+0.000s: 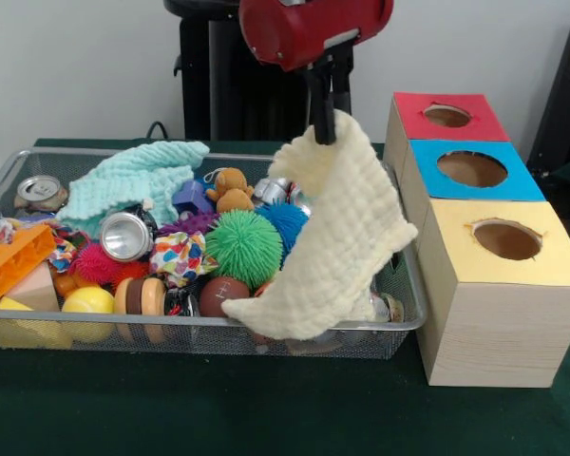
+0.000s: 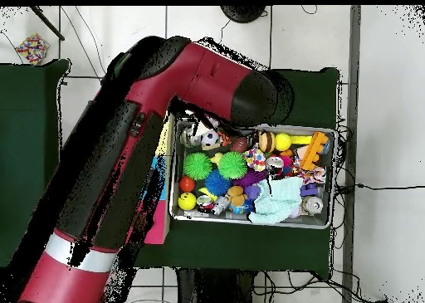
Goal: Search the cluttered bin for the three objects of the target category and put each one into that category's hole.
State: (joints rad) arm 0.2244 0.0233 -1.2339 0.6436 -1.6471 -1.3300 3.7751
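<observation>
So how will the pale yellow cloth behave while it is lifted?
Probably floppy: the yellow cloth hangs in loose folds from the gripper. It looks light. Its lower edge drapes over the bin's front rim, so it may drag or snag.

No text, label, brand, number or sign could be read in either view. The two drink cans (image 1: pixel 40 192) in the bin (image 1: pixel 199 328) showed only their silver tops, and the tops of the three boxes (image 1: pixel 475 171) were plain red, blue and yellow, without any lettering.
</observation>
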